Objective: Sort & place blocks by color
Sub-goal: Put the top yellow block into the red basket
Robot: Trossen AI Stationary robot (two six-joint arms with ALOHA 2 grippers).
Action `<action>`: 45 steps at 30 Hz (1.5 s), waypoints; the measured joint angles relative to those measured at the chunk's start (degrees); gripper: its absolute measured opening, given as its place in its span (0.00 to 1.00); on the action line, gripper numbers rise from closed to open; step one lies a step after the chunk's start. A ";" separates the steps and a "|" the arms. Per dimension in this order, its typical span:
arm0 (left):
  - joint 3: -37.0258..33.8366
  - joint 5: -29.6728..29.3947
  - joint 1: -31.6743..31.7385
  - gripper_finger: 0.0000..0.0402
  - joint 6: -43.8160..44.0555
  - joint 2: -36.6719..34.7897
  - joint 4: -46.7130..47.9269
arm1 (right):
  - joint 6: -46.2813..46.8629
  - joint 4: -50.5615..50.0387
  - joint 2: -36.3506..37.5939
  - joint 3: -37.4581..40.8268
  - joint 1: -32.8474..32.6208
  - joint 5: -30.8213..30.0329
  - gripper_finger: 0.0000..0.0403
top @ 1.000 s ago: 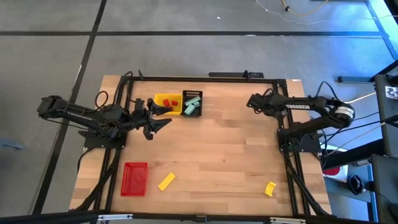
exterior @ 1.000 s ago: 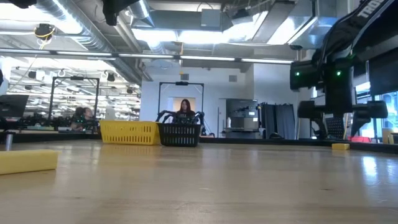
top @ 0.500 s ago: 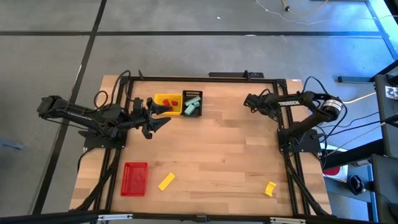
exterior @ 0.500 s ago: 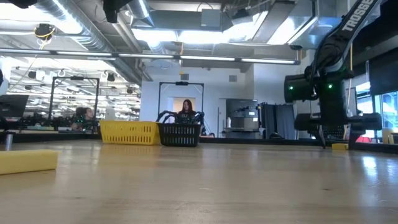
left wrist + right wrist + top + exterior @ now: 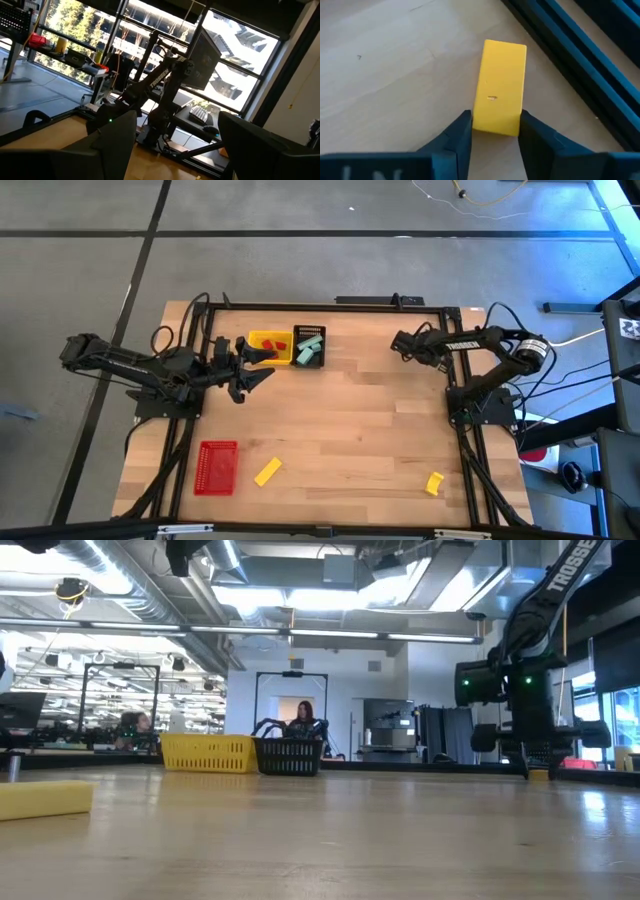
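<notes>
The right gripper (image 5: 494, 131) is pinching one end of a yellow block (image 5: 500, 100) lying flat on the table (image 5: 360, 420) near its far right corner. The left gripper (image 5: 262, 376), fingers spread wide, is hovering beside the yellow basket (image 5: 268, 340) and black basket (image 5: 308, 358) near the far edge.

Light wooden plank table (image 5: 350, 430) with a black metal frame; small yellow slotted basket (image 5: 268, 345) holding red blocks (image 5: 272, 346); black slotted basket (image 5: 309, 347) next to it with pale teal blocks (image 5: 310, 341); flat red slotted basket (image 5: 216, 467); three plain yellow rectangular blocks (image 5: 267, 471) (image 5: 434, 483) (image 5: 499, 101); both arms dark, white lettering on the right one.
</notes>
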State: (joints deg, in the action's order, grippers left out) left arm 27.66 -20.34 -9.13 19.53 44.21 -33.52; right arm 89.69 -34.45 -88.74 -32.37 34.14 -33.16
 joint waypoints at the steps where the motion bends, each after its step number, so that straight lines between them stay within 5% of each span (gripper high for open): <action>1: 0.00 0.00 0.00 0.68 0.00 0.00 0.00 | -0.10 0.11 0.46 0.04 -0.43 -0.02 0.31; 7: 0.00 0.00 0.00 0.68 0.00 0.00 0.00 | -5.78 1.20 7.64 -1.36 -5.10 -1.72 0.31; 12: 0.00 0.04 -0.02 0.68 0.00 0.00 0.02 | -27.47 8.38 13.71 -3.78 -8.56 -3.46 0.31; 19: 0.00 0.04 -0.02 0.68 0.00 0.00 0.02 | -53.27 23.79 18.49 -4.38 -17.95 15.45 0.31; 26: 0.00 4.44 -0.02 0.68 1.42 0.02 0.02 | -56.98 35.77 22.32 -4.38 -31.47 30.63 0.31; 35: 0.00 6.34 -0.02 0.68 4.92 0.02 0.48 | -57.60 48.09 29.68 -4.74 -45.32 26.43 0.31; 45: 0.00 6.33 -0.02 0.68 5.97 0.02 0.52 | -67.68 35.55 30.26 -12.18 -47.53 25.17 0.31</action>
State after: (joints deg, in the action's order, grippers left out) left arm 27.66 -14.01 -9.15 25.50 44.23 -32.99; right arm 22.01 1.10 -58.48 -44.56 -13.39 -7.99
